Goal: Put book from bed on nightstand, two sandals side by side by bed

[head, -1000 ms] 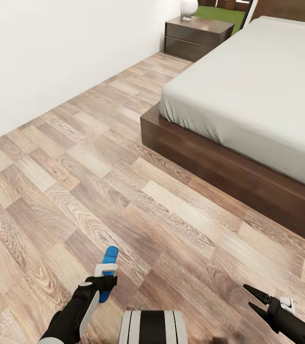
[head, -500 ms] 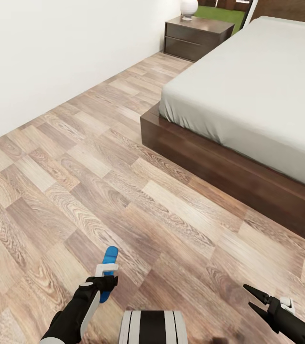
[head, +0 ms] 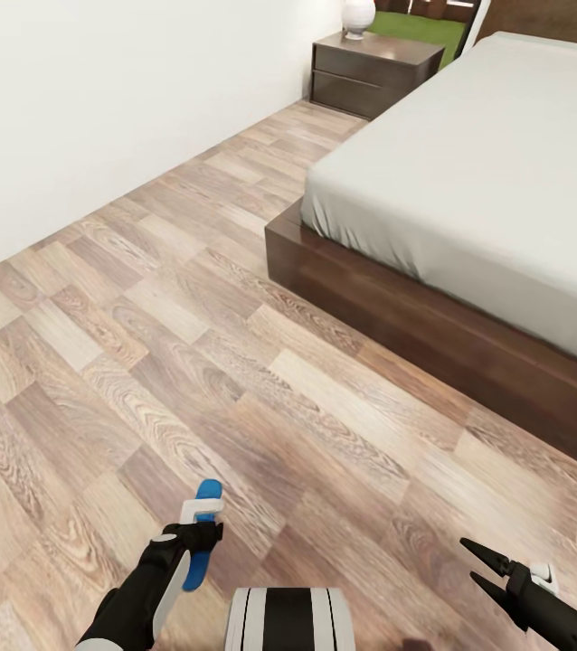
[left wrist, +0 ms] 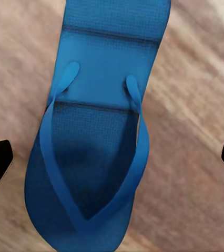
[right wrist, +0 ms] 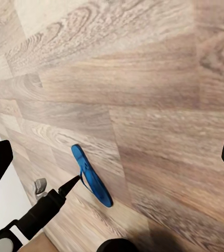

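One blue sandal lies on the floor under my left gripper, which is open over it low in the head view. The left wrist view has the sandal close up, straps facing the camera, above blurred floorboards. From the right wrist view the same sandal looks edge-on, with a left fingertip touching it. My right gripper is open and holds nothing, low at the right. The bed lies ahead on the right. A nightstand stands beyond its far corner. The book and the other sandal are out of view.
A white wall runs along the left side of the wood floor. A white lamp stands on the nightstand. The bed's dark frame juts out low at floor level. My trunk is at the bottom edge.
The floor has slid a little toward the bottom of the head view, so the camera has moved. The sandal stays under my left gripper. The right gripper is unchanged.
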Robot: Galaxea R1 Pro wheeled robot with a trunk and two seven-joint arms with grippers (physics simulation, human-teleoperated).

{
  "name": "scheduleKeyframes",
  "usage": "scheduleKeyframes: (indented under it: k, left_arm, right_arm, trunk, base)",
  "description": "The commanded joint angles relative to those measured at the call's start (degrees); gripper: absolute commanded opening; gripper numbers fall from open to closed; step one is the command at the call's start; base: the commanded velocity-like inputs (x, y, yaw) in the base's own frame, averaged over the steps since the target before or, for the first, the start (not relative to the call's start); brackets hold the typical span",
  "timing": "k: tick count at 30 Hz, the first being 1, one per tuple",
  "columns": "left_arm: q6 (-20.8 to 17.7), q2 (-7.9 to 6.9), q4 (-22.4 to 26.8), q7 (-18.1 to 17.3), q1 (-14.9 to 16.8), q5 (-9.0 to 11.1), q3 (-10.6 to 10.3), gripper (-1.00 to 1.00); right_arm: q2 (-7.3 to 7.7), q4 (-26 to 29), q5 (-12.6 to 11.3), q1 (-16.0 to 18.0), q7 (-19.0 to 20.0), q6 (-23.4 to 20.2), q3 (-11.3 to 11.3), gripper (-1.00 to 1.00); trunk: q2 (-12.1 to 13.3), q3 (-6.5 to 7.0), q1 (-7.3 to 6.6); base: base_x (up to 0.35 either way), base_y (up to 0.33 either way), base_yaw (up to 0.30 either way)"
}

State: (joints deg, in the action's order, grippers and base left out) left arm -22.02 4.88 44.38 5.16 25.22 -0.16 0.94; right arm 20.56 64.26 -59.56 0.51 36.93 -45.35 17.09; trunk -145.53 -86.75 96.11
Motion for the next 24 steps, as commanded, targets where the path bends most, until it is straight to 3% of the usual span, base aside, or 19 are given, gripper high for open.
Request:
scheduleKeyframes:
  k: [1, 24]
  left_arm:
    - [-0.3, 0.02, 0.1, 0.1, 0.0, 0.0, 0.1, 1.0]
    - [-0.3, -0.04, 0.1, 0.1, 0.0, 0.0, 0.1, 1.0]
  right_arm:
    - [0.0, 0.0, -0.1, 0.0, 0.1, -0.4, 0.1, 1.0]
    - [-0.01, 0.0, -0.1, 0.0, 0.1, -0.4, 0.1, 1.0]
  trunk:
    - [0.0, -0.03, 0.0]
    - [0.0, -0.03, 0.0]
  base:
    - [0.064, 0.0, 0.0]
    - [0.024, 0.0, 0.0]
